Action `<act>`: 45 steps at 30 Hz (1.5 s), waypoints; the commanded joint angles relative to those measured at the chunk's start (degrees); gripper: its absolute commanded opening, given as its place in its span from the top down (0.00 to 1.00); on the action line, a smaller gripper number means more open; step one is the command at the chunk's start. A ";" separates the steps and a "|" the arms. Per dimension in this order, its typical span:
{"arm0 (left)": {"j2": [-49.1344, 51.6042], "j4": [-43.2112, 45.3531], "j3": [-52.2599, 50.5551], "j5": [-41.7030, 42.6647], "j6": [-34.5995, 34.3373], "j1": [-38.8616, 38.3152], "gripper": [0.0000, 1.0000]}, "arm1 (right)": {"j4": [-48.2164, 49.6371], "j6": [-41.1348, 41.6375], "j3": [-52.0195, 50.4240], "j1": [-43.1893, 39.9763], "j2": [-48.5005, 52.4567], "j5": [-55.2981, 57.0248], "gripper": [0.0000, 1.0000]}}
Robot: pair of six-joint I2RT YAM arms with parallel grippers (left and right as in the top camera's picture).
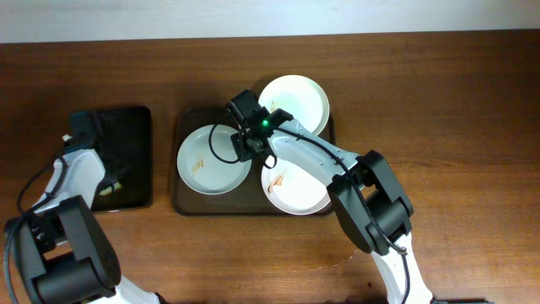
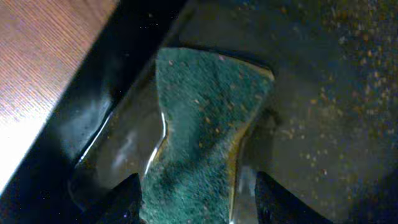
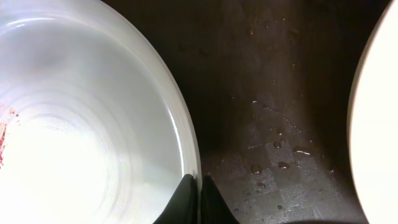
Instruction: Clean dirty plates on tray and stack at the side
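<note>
Three white plates lie on the brown tray (image 1: pixel 184 203): a left plate (image 1: pixel 207 160) with small smears, a far right plate (image 1: pixel 299 100), and a near right plate (image 1: pixel 295 190) with orange smears. My right gripper (image 1: pixel 250 150) is shut on the right rim of the left plate; in the right wrist view its fingers (image 3: pixel 199 193) pinch that rim (image 3: pixel 93 124). Another plate's edge (image 3: pixel 379 124) shows at the right there. My left gripper (image 1: pixel 84 127) is over the black tray (image 1: pixel 131 160); its open fingers (image 2: pixel 198 182) straddle a green sponge (image 2: pixel 205 130).
The small black tray (image 2: pixel 323 93) holds water and brown specks, and its raised rim (image 2: pixel 118 74) runs beside the sponge. The brown tray's floor (image 3: pixel 280 93) is wet with droplets. Bare wooden table (image 1: pixel 456 101) lies to the right of the tray.
</note>
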 commanded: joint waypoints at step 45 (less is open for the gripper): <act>6.25 9.22 4.11 28.33 7.82 -25.05 0.99 | 0.42 4.22 1.14 -8.59 1.07 -19.65 0.96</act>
